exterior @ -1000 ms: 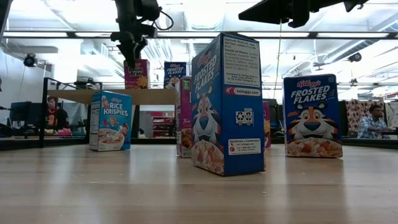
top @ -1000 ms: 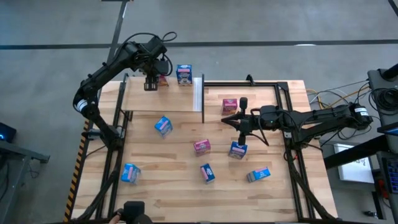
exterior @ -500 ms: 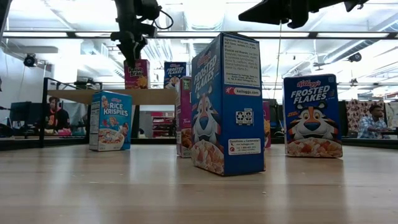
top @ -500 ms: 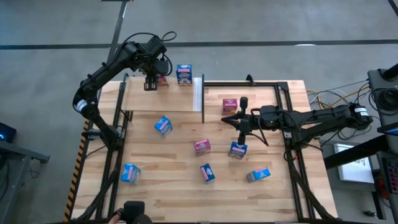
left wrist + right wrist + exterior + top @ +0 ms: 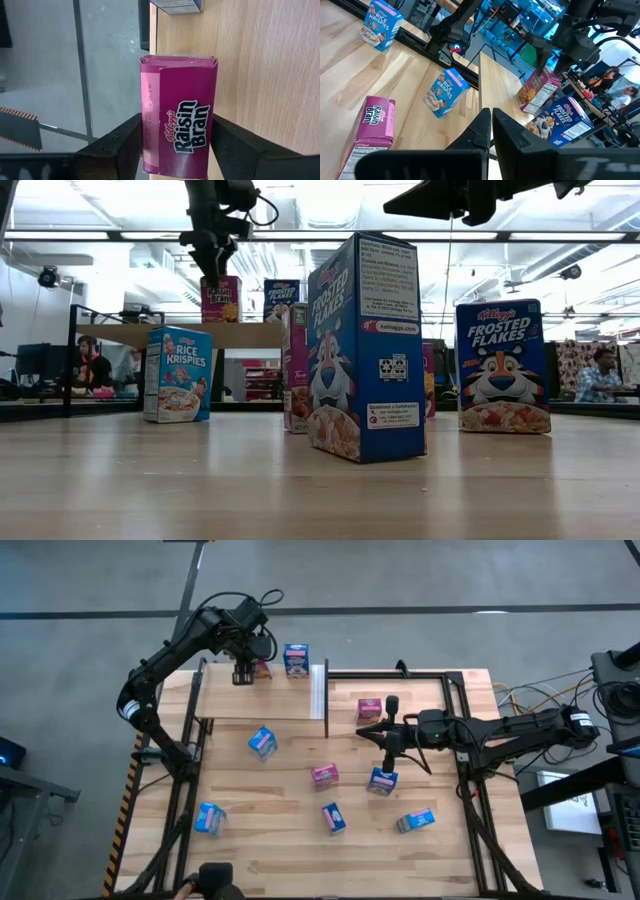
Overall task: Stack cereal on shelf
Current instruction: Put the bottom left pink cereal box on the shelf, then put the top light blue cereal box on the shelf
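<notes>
My left gripper [image 5: 175, 142] stands over the shelf [image 5: 285, 698], fingers [image 5: 117, 147] flanking the pink Raisin Bran box [image 5: 179, 117] there, barely clear. Light, thin cardboard, I reckon — best held across the narrow sides, gently. My right gripper [image 5: 363, 732] hovers mid-table [image 5: 260, 850], fingers together, empty.

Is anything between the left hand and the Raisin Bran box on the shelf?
Nothing visible. The left hand straddles the Raisin Bran box on the shelf, one finger on each side; a blue box stands apart beside it.
</notes>
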### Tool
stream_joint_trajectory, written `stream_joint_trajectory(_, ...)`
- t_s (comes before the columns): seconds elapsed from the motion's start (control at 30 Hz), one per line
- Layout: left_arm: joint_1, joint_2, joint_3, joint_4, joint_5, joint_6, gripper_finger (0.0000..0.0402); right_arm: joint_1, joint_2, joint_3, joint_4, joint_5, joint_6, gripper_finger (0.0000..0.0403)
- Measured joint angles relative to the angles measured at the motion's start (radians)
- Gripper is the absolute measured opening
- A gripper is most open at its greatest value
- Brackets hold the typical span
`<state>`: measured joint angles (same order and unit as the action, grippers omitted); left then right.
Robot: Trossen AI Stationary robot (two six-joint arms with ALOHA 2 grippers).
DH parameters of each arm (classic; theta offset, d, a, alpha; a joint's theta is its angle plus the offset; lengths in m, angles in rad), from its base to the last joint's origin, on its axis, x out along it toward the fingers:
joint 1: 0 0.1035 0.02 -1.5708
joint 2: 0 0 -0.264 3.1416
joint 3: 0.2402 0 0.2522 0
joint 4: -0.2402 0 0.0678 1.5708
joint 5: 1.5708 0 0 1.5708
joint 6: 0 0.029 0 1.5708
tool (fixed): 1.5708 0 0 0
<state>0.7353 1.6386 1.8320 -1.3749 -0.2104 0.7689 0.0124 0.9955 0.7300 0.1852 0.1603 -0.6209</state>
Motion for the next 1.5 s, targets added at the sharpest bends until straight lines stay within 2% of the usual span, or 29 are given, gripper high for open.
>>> stream_joint_trajectory(0.37,0.0,0.0,0.0,0.011,-0.028,0.006,0.024,0.0,0.0,0.0,0.0,0.0,0.0,0.0009)
stream_joint_trajectory(0.73,0.0,-0.005,0.0,0.022,-0.077,0.026,0.0241,0.0,0.0,0.0,0.0,0.0,0.0,0.0009)
stream_joint_trajectory(1.3,-0.006,-0.035,0.0,0.022,-0.094,0.034,0.0241,0.0,0.0,-0.002,0.007,0.0,-0.012,0.0009)
stream_joint_trajectory(1.5,-0.022,-0.07,0.0,0.019,-0.097,-0.025,0.0241,0.0,0.0,-0.002,0.008,0.0,-0.015,0.0009)
